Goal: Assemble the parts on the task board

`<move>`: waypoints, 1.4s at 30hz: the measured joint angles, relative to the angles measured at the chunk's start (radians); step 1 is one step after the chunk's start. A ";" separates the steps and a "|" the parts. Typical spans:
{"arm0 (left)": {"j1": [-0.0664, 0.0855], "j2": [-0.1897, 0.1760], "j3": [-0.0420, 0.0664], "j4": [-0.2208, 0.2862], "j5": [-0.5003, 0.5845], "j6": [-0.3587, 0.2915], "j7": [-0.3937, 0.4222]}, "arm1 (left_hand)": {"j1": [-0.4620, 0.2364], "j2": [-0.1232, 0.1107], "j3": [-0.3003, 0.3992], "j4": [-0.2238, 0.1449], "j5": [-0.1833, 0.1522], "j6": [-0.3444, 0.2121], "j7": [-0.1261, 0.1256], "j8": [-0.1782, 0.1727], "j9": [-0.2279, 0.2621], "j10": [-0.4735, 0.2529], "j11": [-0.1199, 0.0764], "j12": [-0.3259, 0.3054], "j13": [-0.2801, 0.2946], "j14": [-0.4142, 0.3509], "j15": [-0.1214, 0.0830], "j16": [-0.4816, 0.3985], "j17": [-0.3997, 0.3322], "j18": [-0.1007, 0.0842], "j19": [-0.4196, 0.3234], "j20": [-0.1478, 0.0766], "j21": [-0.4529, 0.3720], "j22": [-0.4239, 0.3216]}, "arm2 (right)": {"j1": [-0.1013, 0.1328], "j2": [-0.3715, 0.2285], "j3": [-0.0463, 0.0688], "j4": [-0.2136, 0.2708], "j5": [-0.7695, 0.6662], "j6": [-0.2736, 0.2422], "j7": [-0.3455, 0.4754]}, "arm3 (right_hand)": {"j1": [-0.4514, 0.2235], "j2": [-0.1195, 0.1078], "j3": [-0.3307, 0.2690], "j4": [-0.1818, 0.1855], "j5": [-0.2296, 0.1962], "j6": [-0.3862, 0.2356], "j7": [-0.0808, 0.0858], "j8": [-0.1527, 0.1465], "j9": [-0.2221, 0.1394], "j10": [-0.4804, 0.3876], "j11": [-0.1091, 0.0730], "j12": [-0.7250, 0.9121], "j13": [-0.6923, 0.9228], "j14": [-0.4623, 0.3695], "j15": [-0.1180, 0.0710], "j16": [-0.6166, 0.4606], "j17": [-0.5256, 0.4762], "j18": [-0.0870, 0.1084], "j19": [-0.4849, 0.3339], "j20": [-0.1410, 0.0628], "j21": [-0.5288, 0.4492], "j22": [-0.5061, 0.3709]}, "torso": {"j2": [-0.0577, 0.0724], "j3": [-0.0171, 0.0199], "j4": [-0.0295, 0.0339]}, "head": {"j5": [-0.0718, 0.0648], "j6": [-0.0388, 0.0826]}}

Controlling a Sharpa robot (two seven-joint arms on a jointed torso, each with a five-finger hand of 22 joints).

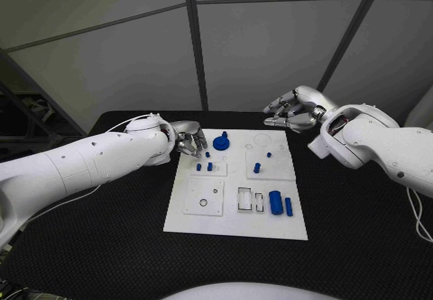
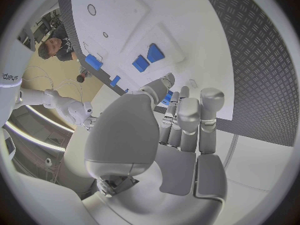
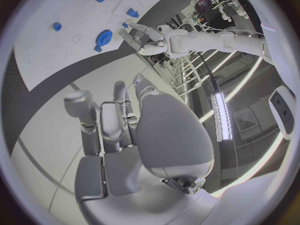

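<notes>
Head view: left hand [image 1: 189, 145] fingers down at small pegs [image 1: 204, 166] on board [image 1: 234, 230], grasp unclear. Right hand [image 1: 293, 109] curled, empty. Pegs likely light, rigid, slick; pinch sides.

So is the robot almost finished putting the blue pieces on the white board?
Not yet. On the task board, some small blue pegs already stand upright, and a round blue part sits near the far edge. The left hand reaches down by those pegs; whether it holds one is unclear. The right hand hovers off the board, holding nothing. Two blue cylinders lie loose, and several slots look empty.
</notes>
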 measured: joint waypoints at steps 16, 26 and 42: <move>-0.005 -0.160 0.015 0.092 0.414 -0.134 0.106 | 0.004 0.031 0.018 -0.012 0.000 0.149 0.016 0.066 0.016 0.128 -0.027 0.058 0.015 -0.109 -0.014 -0.277 -0.341 0.000 -0.144 -0.017 -0.236 -0.200 | -0.032 0.027 -0.062 -0.050 -0.462 0.085 -0.122 | 0.036 -0.029 0.099 -0.050 0.000 0.096 0.001 0.000 0.012 0.066 0.021 -0.405 -0.369 0.004 0.018 0.073 0.070 0.000 0.071 0.021 0.109 0.143 | 0.000 0.0002 -0.0001 | -0.061 0.029; -0.025 -0.226 0.014 0.221 0.914 -0.211 0.251 | -0.004 0.039 0.011 -0.019 0.005 0.160 0.019 0.062 0.017 0.135 -0.027 0.058 0.015 -0.135 -0.016 -0.409 -0.429 0.000 -0.166 -0.020 -0.312 -0.247 | -0.054 0.040 -0.074 -0.050 -0.595 0.104 -0.147 | 0.026 -0.049 0.105 -0.065 0.000 0.045 0.029 -0.005 -0.010 0.044 0.050 -0.460 -0.426 0.004 0.037 0.090 0.082 0.000 0.081 0.032 0.131 0.171 | 0.002 -0.0008 0.0014 | -0.079 0.036; -0.035 -0.258 0.014 0.289 1.179 -0.237 0.346 | -0.008 0.042 0.005 -0.019 0.005 0.159 0.019 0.058 0.017 0.135 -0.027 0.058 0.014 -0.138 -0.013 -0.430 -0.441 0.001 -0.166 -0.020 -0.325 -0.256 | -0.068 0.080 -0.076 -0.081 -0.647 0.109 -0.157 | 0.033 -0.042 0.120 -0.091 0.000 0.031 0.036 -0.005 -0.027 0.037 0.057 -0.474 -0.461 0.002 0.042 0.105 0.091 0.000 0.085 0.043 0.143 0.186 | 0.004 -0.0010 0.0006 | -0.085 0.033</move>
